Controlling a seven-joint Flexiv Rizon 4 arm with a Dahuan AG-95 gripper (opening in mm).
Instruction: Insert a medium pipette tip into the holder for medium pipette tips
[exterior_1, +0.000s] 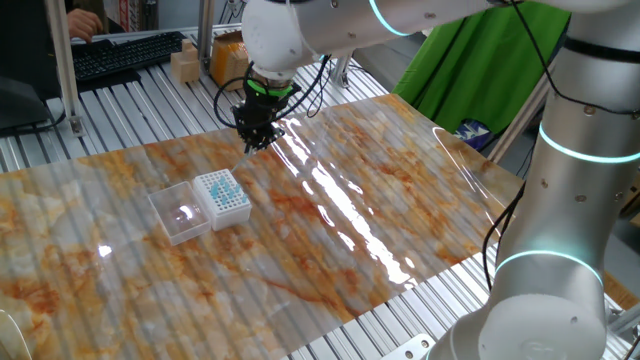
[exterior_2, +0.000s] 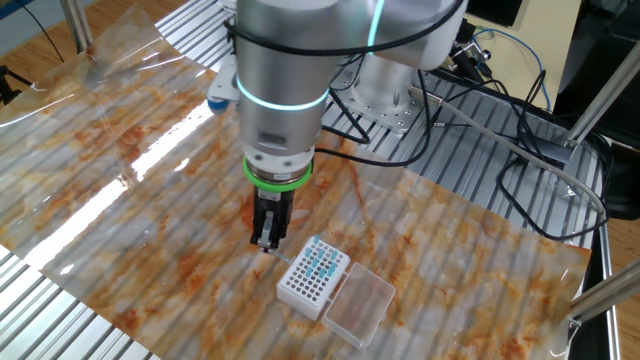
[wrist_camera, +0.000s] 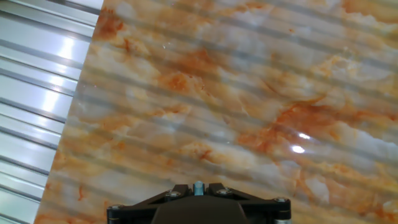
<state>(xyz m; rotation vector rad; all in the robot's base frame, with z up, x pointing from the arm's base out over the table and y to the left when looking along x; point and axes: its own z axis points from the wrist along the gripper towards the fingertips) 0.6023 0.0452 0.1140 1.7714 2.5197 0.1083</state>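
The end effector (exterior_2: 266, 243) is seen nearly closed; a held tip can be seen. The holder (exterior_2: 313, 277) is seen just beside it. No writing is legible.

- the gripper (exterior_2: 266, 241) points down over the marbled sheet (exterior_2: 150, 160), its fingers drawn close together
- just beside the fingertips, lower right in this picture, stands the holder for medium pipette tips (exterior_2: 313, 279), its clear lid (exterior_2: 359, 308) lying open on the far side from the gripper
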